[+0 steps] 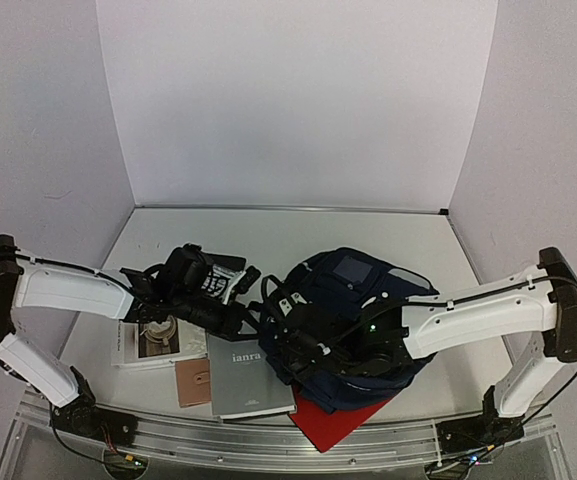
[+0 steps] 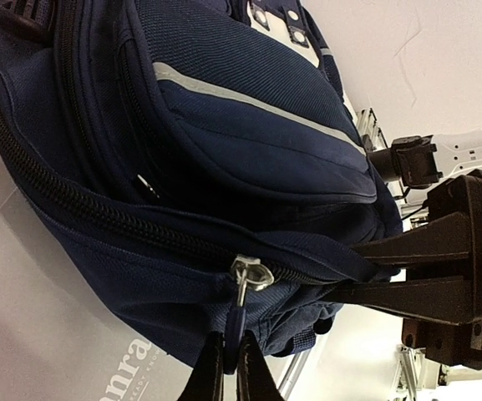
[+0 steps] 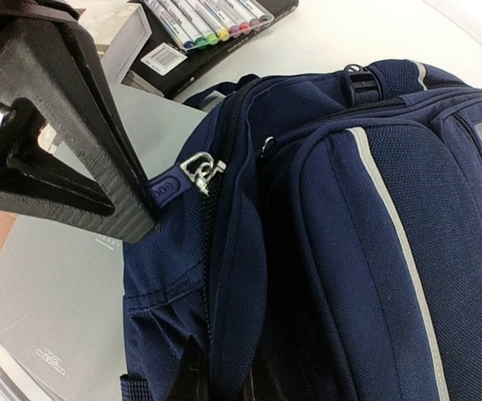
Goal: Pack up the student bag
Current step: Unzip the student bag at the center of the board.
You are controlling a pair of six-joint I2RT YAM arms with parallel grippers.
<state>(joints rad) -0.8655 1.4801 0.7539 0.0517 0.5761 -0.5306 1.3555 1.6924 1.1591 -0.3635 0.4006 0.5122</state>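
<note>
Student bag (image 1: 330,292) near table (image 1: 268,235) front edge, grey book (image 1: 253,385) just beside

You are looking at a grey book (image 1: 251,385) lying flat near the front edge of the white table (image 1: 268,235), with pale lettering showing on its cover. A small brown case (image 1: 192,382) is sitting just beside the book on its left, and a white booklet (image 1: 148,345) with a photo on its cover is lying behind that case. A red sheet (image 1: 330,422) is poking out by the book's right corner. Farther back, a box of coloured markers (image 3: 211,25) is resting on the table.
</note>
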